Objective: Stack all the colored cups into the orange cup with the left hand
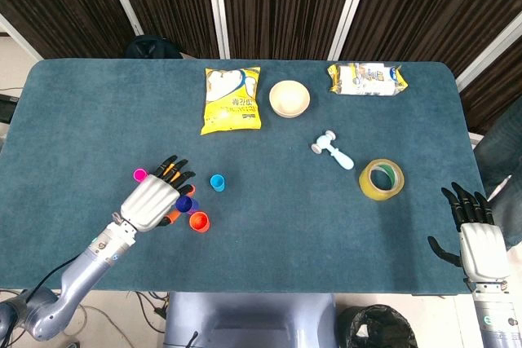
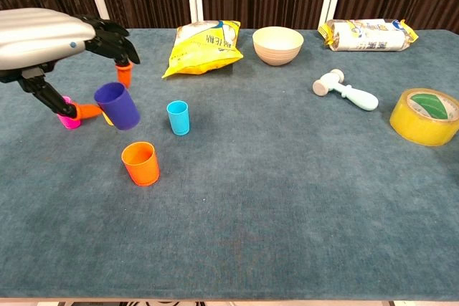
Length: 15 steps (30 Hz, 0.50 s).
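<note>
My left hand point(image 2: 54, 37) point(image 1: 153, 200) holds the dark blue cup point(image 2: 118, 105) point(image 1: 184, 203) in the air, tilted, just up and left of the orange cup point(image 2: 140, 163) point(image 1: 199, 221) standing on the table. The light blue cup point(image 2: 178, 117) point(image 1: 217, 182) stands to the right of the held cup. A pink cup point(image 2: 69, 118) point(image 1: 140, 175) stands at the left, partly behind the hand. The yellow cup is mostly hidden behind the held cup. My right hand point(image 1: 473, 235) rests open at the table's right front edge, far from the cups.
A yellow snack bag point(image 2: 203, 46), a beige bowl point(image 2: 277, 44) and a second packet point(image 2: 367, 34) lie along the far side. A white toy hammer point(image 2: 344, 90) and a yellow tape roll point(image 2: 426, 116) sit at the right.
</note>
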Available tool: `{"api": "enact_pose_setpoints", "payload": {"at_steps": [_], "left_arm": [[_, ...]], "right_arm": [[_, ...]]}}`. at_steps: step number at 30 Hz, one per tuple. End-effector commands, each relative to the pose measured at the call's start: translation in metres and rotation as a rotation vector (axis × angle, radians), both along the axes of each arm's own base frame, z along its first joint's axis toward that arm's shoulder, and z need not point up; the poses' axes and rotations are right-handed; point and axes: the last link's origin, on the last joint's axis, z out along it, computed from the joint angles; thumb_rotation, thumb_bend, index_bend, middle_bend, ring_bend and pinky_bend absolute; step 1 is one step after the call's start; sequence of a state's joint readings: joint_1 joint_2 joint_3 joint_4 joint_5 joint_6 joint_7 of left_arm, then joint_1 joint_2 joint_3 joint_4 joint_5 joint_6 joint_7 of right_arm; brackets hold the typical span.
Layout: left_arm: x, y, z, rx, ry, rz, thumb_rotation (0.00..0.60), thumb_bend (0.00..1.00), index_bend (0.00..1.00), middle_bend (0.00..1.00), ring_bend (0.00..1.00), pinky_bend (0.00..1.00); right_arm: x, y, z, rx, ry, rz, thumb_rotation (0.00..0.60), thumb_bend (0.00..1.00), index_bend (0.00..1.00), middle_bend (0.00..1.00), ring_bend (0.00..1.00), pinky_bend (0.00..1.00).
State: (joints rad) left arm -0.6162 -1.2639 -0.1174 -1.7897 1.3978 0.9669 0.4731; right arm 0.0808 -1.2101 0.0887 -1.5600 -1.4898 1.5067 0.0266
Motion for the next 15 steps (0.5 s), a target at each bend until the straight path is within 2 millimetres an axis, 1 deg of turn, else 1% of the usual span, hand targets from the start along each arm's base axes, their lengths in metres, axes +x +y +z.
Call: {"api": "enact_pose_setpoints", "payload": {"at_steps": [1, 15], "left_arm": [[0.002, -0.002, -0.003, -0.018, 0.019, -0.004, 0.600, 0.31, 0.45, 0.19, 0.00, 0.00], [0.006, -0.005, -0.017, -0.061, 0.048, -0.013, 0.600, 0.31, 0.45, 0.19, 0.00, 0.00]], "right_arm": [[0.000, 0.000, 0.000, -0.003, -0.002, -0.001, 0.600, 0.33, 0.09, 0.04, 0.10, 0.00], [-0.001, -0.001, 0.001, -0.003, -0.003, -0.011, 0.600, 0.32, 0.09, 0.04, 0.10, 0.00]]}}
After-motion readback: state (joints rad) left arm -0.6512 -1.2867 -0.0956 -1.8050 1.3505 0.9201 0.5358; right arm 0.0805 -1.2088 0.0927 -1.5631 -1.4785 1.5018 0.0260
